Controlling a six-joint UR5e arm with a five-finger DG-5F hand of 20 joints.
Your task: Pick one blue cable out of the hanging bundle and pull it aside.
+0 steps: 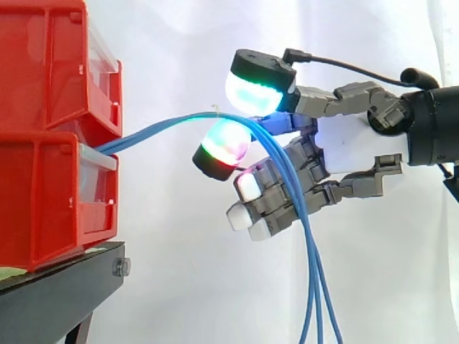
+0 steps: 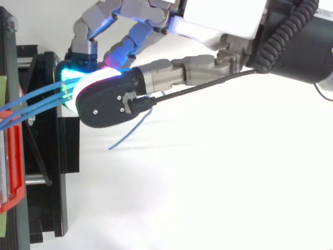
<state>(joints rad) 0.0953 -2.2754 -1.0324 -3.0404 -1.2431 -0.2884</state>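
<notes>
Two stacked red plastic bins [image 1: 50,143] sit on a black metal stand [image 1: 57,287] at the left of the side view, with a white curtain [image 1: 179,43] behind everything. The front edges of the bins and the stand are the nearest things in the way, a short gap left of the fingertips. The space below and to the right of the hand [image 1: 351,147] is open.

The thin blue cables [image 1: 310,251] come out from between the upper and lower bin, rise in a shallow arc to the right, then bend over and hang straight down out of the picture. At the top of that arc they pass between two glowing pads, a green-and-cyan one above [image 1: 254,89] and a red-and-green one below [image 1: 224,147]. The pads close on them in a pinch (how many strands lie inside it cannot be made out). The remaining fingers [image 1: 247,188] are curled behind the hanging stretch, which crosses in front of them.

From above, the cables [image 2: 31,100] fan from the bin side into the lit pads.
</notes>
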